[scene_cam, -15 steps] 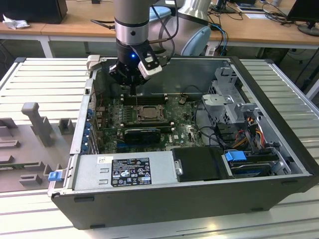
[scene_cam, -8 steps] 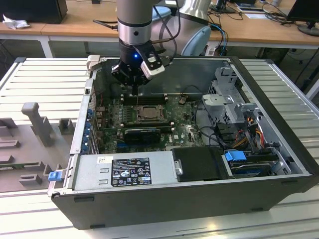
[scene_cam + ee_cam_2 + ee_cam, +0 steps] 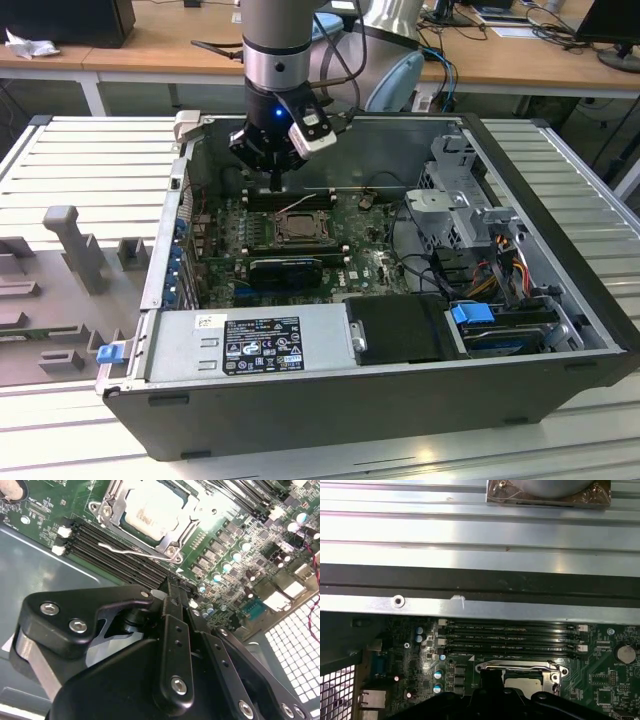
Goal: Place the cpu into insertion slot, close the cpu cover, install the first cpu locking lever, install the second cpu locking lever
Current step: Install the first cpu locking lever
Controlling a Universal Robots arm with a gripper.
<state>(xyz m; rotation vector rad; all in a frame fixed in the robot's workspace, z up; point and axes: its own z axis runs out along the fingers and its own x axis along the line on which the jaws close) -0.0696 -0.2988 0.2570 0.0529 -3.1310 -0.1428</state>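
Observation:
The cpu [image 3: 150, 512], pale and silvery, lies in the insertion slot [image 3: 107, 510] on the green motherboard. The cpu cover [image 3: 179, 534] is down over it as a metal frame around its edges. One thin wire locking lever [image 3: 125, 550] stands free, slanting out over the memory slots. In the exterior view the slot [image 3: 298, 228] sits mid-board with the lever [image 3: 303, 200] raised behind it. My gripper [image 3: 275, 182] hangs just behind the slot, above the memory slots, shut with nothing in it. Its tip [image 3: 172, 587] shows a short way from the lever's end. The cpu [image 3: 522, 681] shows beside the gripper [image 3: 490, 677].
Long memory slots [image 3: 510, 637] run between the socket and the case wall [image 3: 480, 580]. A long black module [image 3: 285, 268] lies in front of the socket. A power supply [image 3: 250, 345], a drive cage [image 3: 455, 195] and cable bundles [image 3: 500, 250] fill the case's front and right.

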